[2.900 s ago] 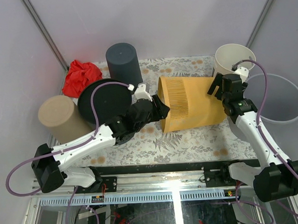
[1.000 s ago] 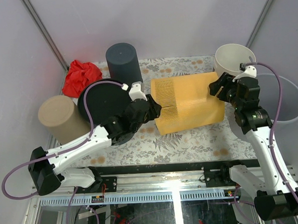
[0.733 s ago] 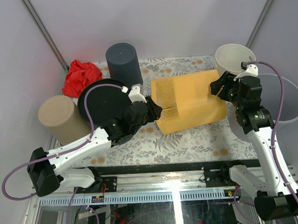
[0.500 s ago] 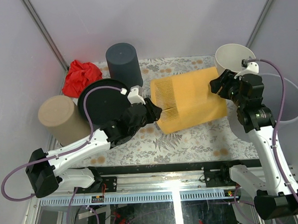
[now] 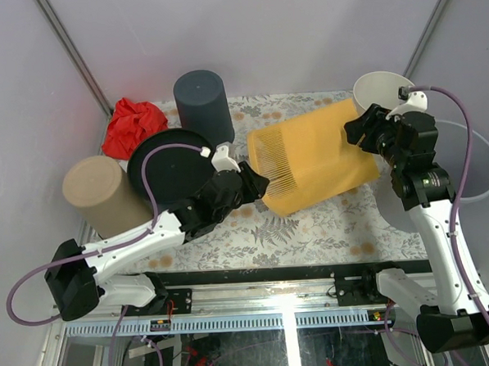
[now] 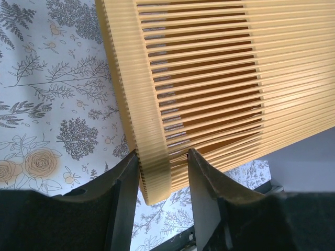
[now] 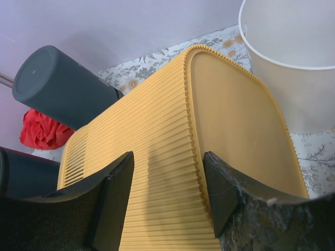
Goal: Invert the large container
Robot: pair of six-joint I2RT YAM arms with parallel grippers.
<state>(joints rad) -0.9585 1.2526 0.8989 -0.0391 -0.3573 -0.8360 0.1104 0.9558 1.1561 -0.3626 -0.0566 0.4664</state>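
The large container (image 5: pixel 317 159) is a yellow ribbed bin lying on its side across the floral table, open mouth to the left and flat base to the right. Its right end is tipped up toward the back. My left gripper (image 5: pixel 257 182) is shut on the wall at the mouth's lower edge; in the left wrist view the slatted rim (image 6: pixel 152 167) sits between the fingers of that gripper (image 6: pixel 162 154). My right gripper (image 5: pixel 358 132) holds the base end. In the right wrist view this gripper (image 7: pixel 167 154) straddles the ridge between the ribbed side (image 7: pixel 152 130) and the base.
A white bucket (image 5: pixel 383 94) stands just behind the right gripper, close to the container's raised end. A dark grey cylinder (image 5: pixel 201 103), a red cloth (image 5: pixel 135 127), a black round tub (image 5: pixel 170 166) and a tan cylinder (image 5: pixel 97 191) crowd the left. A large translucent bin with a pale round rim stands at right.
The container's base end has risen and swung toward the back with the right gripper, whose jaws have narrowed a little. The left gripper has kept its hold on the rim and shifted slightly.
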